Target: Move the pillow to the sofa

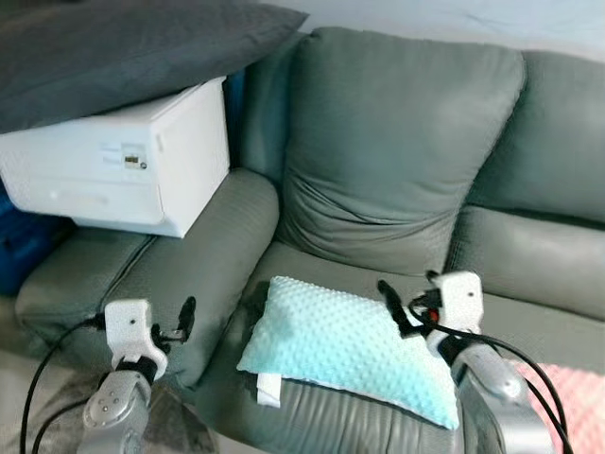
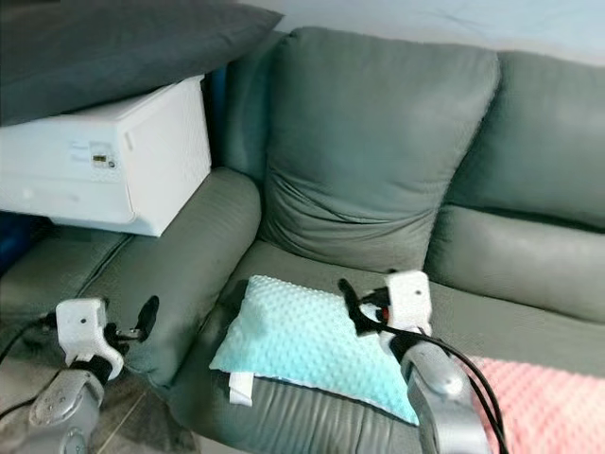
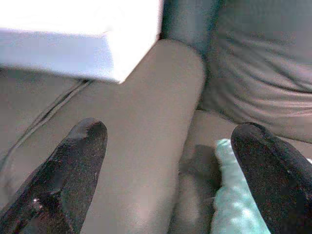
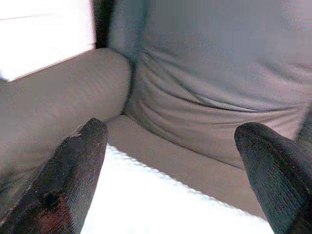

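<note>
A light aqua dotted pillow (image 1: 340, 345) lies flat on the seat of the grey-green sofa (image 1: 397, 142), a white tag hanging at its front corner. My right gripper (image 1: 405, 301) hovers open just above the pillow's right half; in the right wrist view the pillow (image 4: 161, 204) spreads below its two spread fingers (image 4: 78, 165). My left gripper (image 1: 180, 322) stands open, low beside the front of the sofa's left armrest (image 1: 189, 274), holding nothing. In the left wrist view the pillow's edge (image 3: 234, 204) shows past the armrest (image 3: 141, 122).
A white printer (image 1: 123, 156) rests on top of the sofa's left armrest, with a dark grey pillow (image 1: 123, 47) on top. A pink dotted blanket (image 1: 577, 397) lies at the seat's right front. Black cables trail from both wrists.
</note>
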Controlling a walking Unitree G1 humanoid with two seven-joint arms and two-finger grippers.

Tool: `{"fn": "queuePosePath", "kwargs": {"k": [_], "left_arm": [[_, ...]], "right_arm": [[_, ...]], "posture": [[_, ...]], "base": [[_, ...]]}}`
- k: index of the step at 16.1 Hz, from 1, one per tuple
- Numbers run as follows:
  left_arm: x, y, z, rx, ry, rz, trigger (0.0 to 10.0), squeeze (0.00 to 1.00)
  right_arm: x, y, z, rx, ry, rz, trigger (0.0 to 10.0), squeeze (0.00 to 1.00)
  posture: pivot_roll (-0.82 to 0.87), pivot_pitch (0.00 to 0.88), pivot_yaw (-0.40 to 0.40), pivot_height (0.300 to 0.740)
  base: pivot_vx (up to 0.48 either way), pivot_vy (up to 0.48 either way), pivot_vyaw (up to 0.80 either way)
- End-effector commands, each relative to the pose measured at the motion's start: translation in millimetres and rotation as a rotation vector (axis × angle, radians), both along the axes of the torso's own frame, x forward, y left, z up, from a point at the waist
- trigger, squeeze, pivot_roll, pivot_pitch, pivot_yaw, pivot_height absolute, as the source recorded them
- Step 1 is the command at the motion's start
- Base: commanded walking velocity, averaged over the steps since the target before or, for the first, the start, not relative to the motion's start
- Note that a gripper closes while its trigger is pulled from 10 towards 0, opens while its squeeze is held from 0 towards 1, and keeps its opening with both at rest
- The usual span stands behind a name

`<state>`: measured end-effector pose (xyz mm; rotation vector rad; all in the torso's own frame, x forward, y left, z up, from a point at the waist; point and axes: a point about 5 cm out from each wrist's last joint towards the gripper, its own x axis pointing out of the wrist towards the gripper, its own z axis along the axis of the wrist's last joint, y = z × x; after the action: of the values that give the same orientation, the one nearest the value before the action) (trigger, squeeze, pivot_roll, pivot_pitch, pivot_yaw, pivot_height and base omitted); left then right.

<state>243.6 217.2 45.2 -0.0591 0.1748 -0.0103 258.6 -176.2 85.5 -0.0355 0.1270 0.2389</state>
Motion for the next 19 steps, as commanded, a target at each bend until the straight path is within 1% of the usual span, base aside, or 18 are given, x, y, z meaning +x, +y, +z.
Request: {"fn": "queuePosePath", "kwargs": {"k": [1, 2, 4, 6, 8, 11, 12, 13, 15, 19], "left_arm": [[0.4, -2.8, 4, 0.011, 0.007, -0.04, 10.0, 0.0], [0.8, -3.2, 7, 0.02, 0.005, -0.059, 10.0, 0.0], [-1.9, -0.1, 10, 0.045, 0.011, -0.074, 10.0, 0.0], [-5.5, 4.1, 10, 0.048, 0.024, -0.044, 10.0, 0.0], [-8.5, 2.7, 8, 0.067, 0.042, -0.036, 10.0, 0.0], [-3.5, 0.1, 16, 0.056, 0.022, -0.022, 10.0, 0.0], [-1.7, 1.5, 20, 0.052, 0.018, -0.019, 10.0, 0.0], [-0.6, 2.8, 20, 0.046, 0.021, -0.014, 10.0, 0.0], [1.1, 3.2, 20, 0.045, 0.026, -0.012, 10.0, 0.0], [1.9, 0.1, 19, 0.039, 0.04, -0.023, 10.0, 0.0]], "right_arm": [[-0.9, -1.4, 9, 0.02, -0.032, -0.021, 10.0, 0.0], [-3.8, -2.1, 12, 0.035, -0.041, -0.026, 10.0, 0.0], [-19.5, -7.0, 14, 0.045, -0.037, -0.038, 10.0, 0.0], [-28.3, -7.8, 14, 0.042, -0.028, -0.043, 10.0, 0.0], [-33.2, -7.5, 14, 0.041, -0.017, -0.052, 10.0, 0.0], [-25.5, -3.6, 17, 0.049, -0.032, -0.019, 10.0, 0.0], [-17.0, -0.9, 21, 0.064, -0.04, -0.011, 10.0, 0.0], [-13.9, 1.3, 26, 0.065, -0.054, 0.003, 10.0, 0.0], [-14.4, 2.1, 26, 0.057, -0.038, 0.005, 10.0, 0.0], [-14.3, 0.9, 22, 0.052, -0.02, -0.003, 10.0, 0.0]], "posture": [[-0.13, 0.0, 0.005, 0.74], [-0.13, 0.0, 0.011, 0.74], [-0.14, 0.0, 0.013, 0.74], [-0.15, 0.0, 0.02, 0.74], [-0.14, 0.0, 0.017, 0.74], [-0.13, 0.0, 0.016, 0.74], [-0.13, 0.0, 0.015, 0.74], [-0.13, 0.0, 0.015, 0.74], [-0.13, 0.0, 0.017, 0.74], [-0.14, 0.0, 0.027, 0.74]], "base": [[0.0, 0.0, 0.0], [0.0, 0.0, 0.0], [0.0, 0.0, 0.0], [0.0, 0.0, 0.0], [0.0, 0.0, 0.0], [0.0, 0.0, 0.0], [0.0, 0.0, 0.0], [0.0, 0.0, 0.0], [0.0, 0.0, -0.22], [0.0, 0.0, -0.8]]}}
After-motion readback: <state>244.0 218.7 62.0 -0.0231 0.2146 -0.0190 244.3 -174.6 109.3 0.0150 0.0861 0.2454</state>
